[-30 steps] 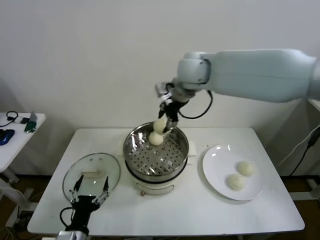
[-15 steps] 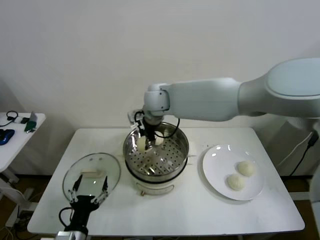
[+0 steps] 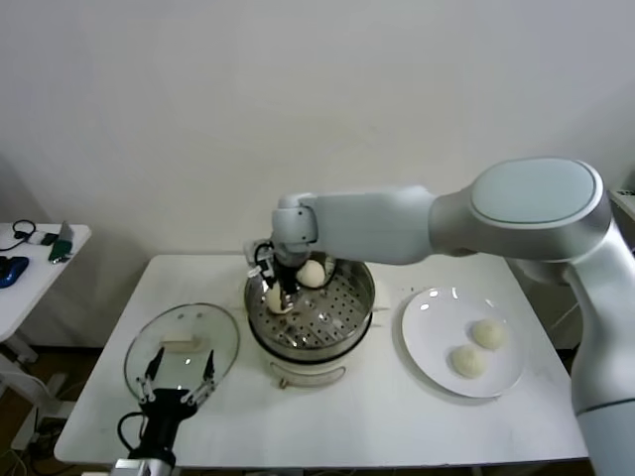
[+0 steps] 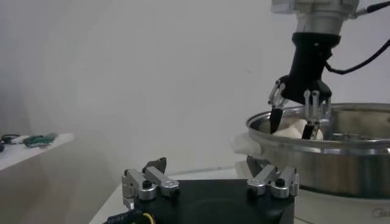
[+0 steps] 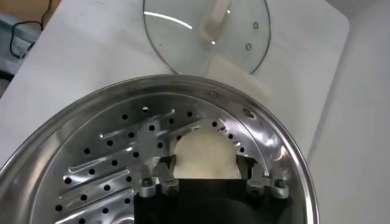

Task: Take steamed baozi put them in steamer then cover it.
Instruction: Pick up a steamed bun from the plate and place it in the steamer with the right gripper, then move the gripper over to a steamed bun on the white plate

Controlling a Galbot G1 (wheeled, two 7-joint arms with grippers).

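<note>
Our right claw (image 3: pixel 278 294) sits low inside the steamer (image 3: pixel 342 332), fingers parted around a bun (image 5: pixel 206 156) resting on the tray, so it should lift straight up. Two buns (image 3: pixel 477 347) wait on the plate (image 3: pixel 432 352) beside the steamer's right; our left claw (image 3: pixel 179 382) hovers spread by the lid (image 3: pixel 183 345).

White table (image 3: pixel 397 436): steamer (image 3: pixel 311 342) under right gripper (image 3: pixel 277 297), cover (image 3: pixel 183 347) by left gripper (image 3: pixel 177 383), plate (image 3: pixel 433 342) rightward
</note>
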